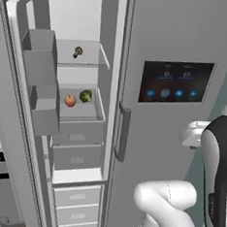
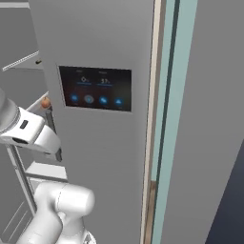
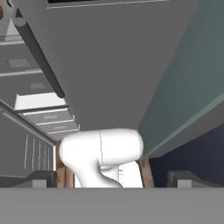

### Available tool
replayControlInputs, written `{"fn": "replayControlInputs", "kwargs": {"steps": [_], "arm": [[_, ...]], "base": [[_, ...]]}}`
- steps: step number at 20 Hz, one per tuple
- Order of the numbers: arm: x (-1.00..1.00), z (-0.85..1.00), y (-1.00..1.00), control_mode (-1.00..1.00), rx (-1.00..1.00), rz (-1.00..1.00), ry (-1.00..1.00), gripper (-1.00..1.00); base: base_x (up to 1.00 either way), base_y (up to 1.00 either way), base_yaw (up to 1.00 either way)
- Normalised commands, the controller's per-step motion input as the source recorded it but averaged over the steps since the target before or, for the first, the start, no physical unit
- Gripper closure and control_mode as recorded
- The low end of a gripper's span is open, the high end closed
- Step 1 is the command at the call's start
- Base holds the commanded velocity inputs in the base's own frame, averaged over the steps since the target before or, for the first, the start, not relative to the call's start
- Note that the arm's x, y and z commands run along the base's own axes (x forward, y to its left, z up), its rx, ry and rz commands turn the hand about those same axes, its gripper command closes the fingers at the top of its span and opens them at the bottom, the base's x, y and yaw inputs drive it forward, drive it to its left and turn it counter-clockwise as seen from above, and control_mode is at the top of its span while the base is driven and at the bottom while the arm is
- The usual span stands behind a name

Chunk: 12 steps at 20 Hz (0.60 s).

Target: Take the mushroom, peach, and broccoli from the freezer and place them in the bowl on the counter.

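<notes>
Freezer (image 1: pixel 64 82) door open; mushroom (image 1: pixel 78 51) sits on the upper shelf, peach (image 1: pixel 70 100) beside broccoli (image 1: pixel 86 96) on the shelf below. Gripper (image 3: pixel 111 181) fingers spread wide, apparently holding nothing. Next comes the first reach inside.

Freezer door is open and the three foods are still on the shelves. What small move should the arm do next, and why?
Probably swing the open claw left toward the freezer opening. The hand view faces the closed grey door, not the shelves. The mushroom sits on the upper shelf; the peach and broccoli lie side by side on the shelf below, and nothing is held.
</notes>
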Motion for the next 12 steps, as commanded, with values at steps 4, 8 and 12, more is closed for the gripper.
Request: {"fn": "replayControlInputs", "kwargs": {"steps": [4,8,12], "arm": [[0.0,0.0,0.0,1.0,0.0,0.0,0.0,-1.0],[0.0,0.0,0.0,1.0,0.0,0.0,0.0,-1.0],[0.0,0.0,0.0,1.0,0.0,0.0,0.0,-1.0]], "base": [[0.41,0.18,0.0],[0.45,0.26,0.0],[0.42,0.28,0.0]]}}
